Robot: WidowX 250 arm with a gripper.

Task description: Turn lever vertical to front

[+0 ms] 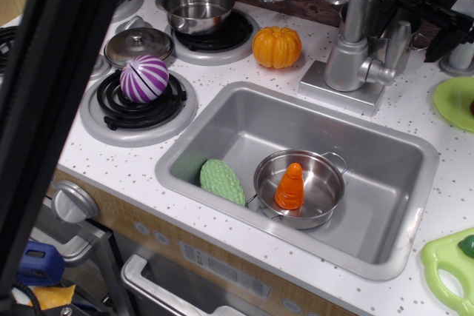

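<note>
Countertop [111, 157]: white speckled, w/ stove on one side & sink [385, 246] sunk in the middle. A dark out-of-focus bar [52, 109] crosses the near corner, hiding part of the stove.

Sink holds 2 things: a small steel pot [322, 183] w/ an orange carrot-shaped piece [289, 186] upright inside it, & a green ridged piece [221, 180] lying beside the pot, just touching or nearly so. The far half of the basin floor is bare.

Stove: 1 steel pot [198, 7] on a back burner, looks empty; 1 purple-white striped ball [144, 78] on the front burner; 1 steel lid [138, 46] between burners. Orange pumpkin [277, 46] sits on the counter near the sink's back rim, beside the faucet base [341, 88].

Faucet spout [355, 1] rises out of the top of the view. The lever [397, 44] stands roughly upright on the faucet body's side, held by a short pin.

My gripper [426, 9] is up top, just above & behind the lever, not gripping it. Fingers look spread, nothing between them.

Green plates: 2, both cut by the picture's edge [453, 101] [448, 264].
</note>
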